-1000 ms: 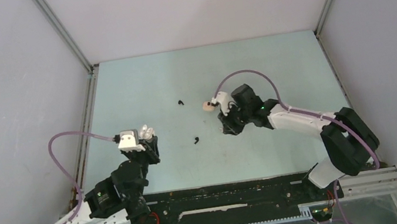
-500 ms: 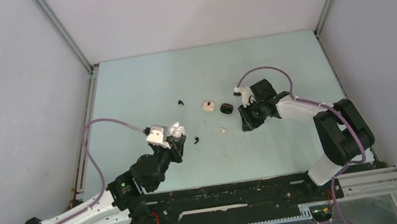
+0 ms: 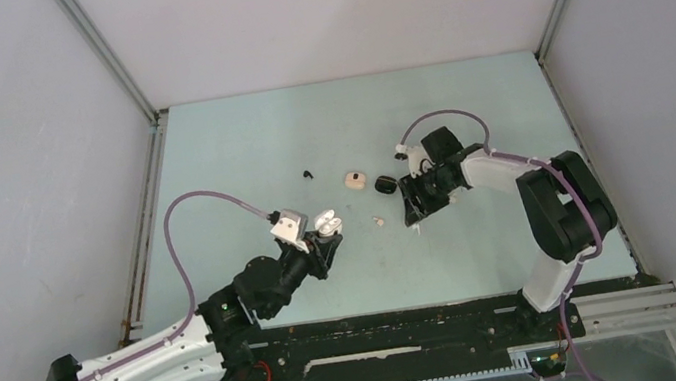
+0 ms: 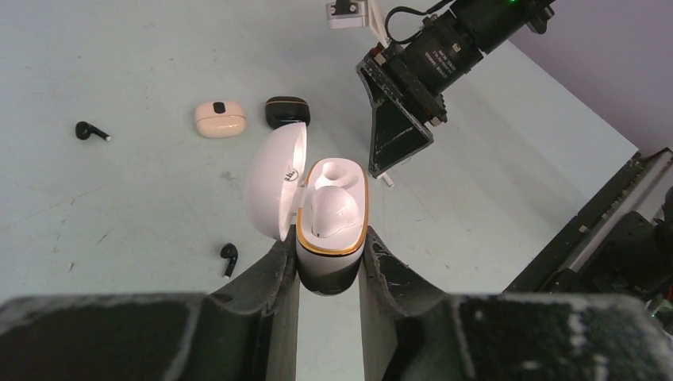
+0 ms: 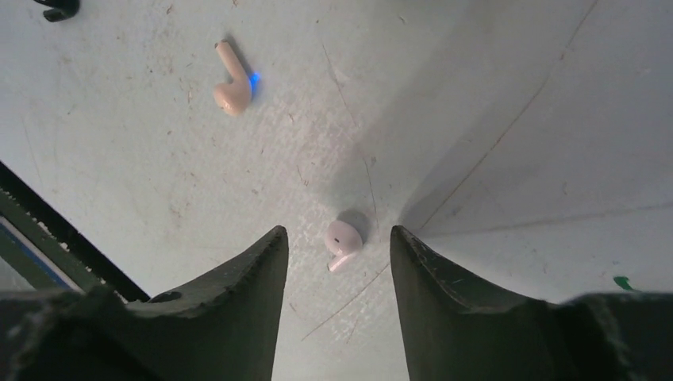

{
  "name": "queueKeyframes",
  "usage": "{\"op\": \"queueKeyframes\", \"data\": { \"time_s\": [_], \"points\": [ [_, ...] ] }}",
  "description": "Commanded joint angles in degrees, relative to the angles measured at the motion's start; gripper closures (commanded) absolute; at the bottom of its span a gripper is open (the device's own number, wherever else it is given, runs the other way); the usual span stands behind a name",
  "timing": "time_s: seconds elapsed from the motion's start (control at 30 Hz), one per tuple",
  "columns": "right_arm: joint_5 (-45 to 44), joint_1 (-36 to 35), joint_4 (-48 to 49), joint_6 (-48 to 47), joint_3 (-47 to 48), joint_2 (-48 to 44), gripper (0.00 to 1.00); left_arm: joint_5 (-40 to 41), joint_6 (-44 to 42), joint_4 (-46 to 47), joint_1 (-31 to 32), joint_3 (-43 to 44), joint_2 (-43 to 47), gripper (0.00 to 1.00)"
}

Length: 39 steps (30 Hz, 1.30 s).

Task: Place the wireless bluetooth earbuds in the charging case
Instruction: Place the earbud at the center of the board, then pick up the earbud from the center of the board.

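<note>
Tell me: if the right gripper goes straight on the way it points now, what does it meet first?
Most likely the small pale earbud lying on the table between the open fingers of the right gripper, though depth is unclear.

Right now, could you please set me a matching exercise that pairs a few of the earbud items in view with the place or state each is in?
Things:
1. white charging case
2. beige case
3. pale pink earbud

Places or states:
A. lying on the table between the fingers of the open right pincer
B. closed, beside the black case
C. lid open, gripped by the left pincer

Pairs: 1-C, 2-B, 3-A.
</note>
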State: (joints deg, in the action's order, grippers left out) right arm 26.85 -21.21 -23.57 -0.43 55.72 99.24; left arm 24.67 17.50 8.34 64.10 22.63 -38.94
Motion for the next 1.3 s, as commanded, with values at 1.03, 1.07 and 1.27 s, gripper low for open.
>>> {"op": "queueKeyframes", "data": {
  "time_s": [1.03, 1.07, 1.27],
  "points": [
    [-16.9, -10.84, -9.95, -19.83, 9.01, 2.51, 0.57, -6.23, 0.52, 5.97, 0.06, 0.22, -1.76, 0.96],
    [-17.04, -10.9, -10.07, -19.75, 9.01, 2.65, 0.57, -6.24, 0.52, 5.99, 0.06, 0.14, -1.76, 0.95],
    [-18.15, -11.46, -10.69, -19.78, 9.01, 3.56, 0.6, -6.33, 0.52, 5.7, 0.06, 0.04, -1.67, 0.95]
  ]
}}
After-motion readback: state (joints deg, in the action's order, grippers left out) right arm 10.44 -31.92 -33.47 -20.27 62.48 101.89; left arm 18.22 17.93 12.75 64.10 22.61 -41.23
